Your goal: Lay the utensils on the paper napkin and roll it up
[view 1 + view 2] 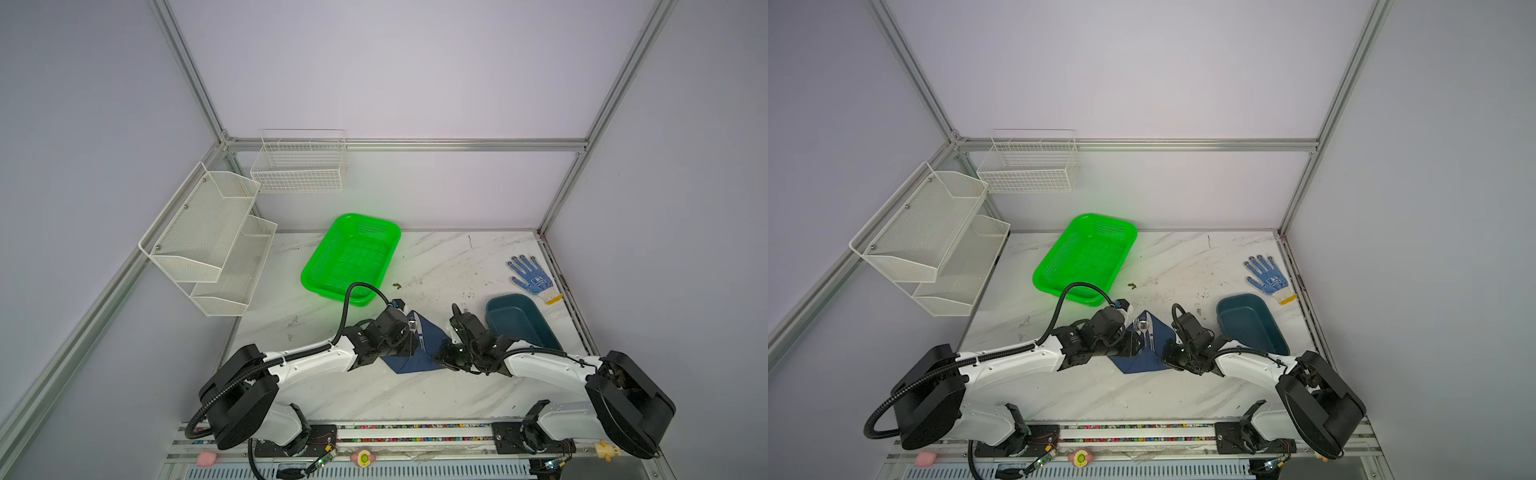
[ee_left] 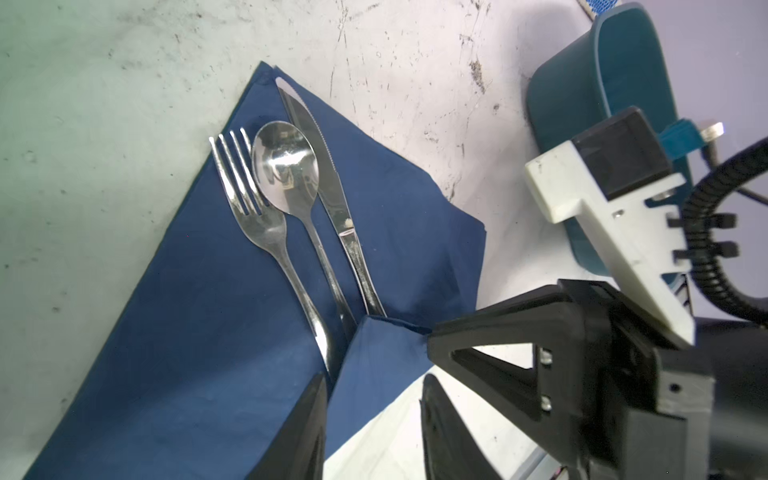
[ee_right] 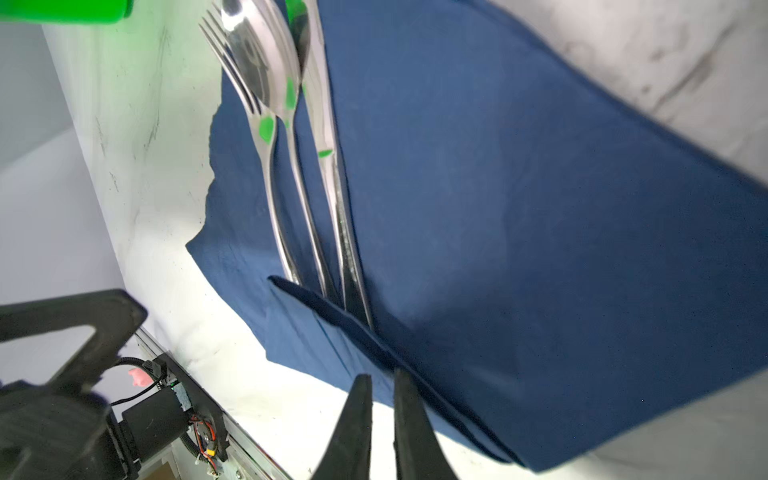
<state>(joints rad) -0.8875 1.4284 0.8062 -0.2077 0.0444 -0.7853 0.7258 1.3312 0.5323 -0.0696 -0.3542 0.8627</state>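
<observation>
top views high overhead, wrist views close, likely sharing napkin (image 2: 187, 332)

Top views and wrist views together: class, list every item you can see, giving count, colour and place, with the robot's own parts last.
dark navy paper napkin: one, navy, front centre of table, near corner folded over the handle ends
shiny metal fork: one, silver, on the napkin
shiny metal spoon: one, silver, between fork and knife
shiny metal knife: one, silver, on the napkin
green plastic mesh basket: one, green, behind the napkin
dark teal plastic tray: one, teal, right of the napkin
blue-dotted white work glove: one, far right
white mesh two-tier shelf: one, left wall
white wire basket: one, back wall
marble-patterned table: one, white and grey
left end effector: one, black, at the fold
right end effector: one, black, at the fold
</observation>
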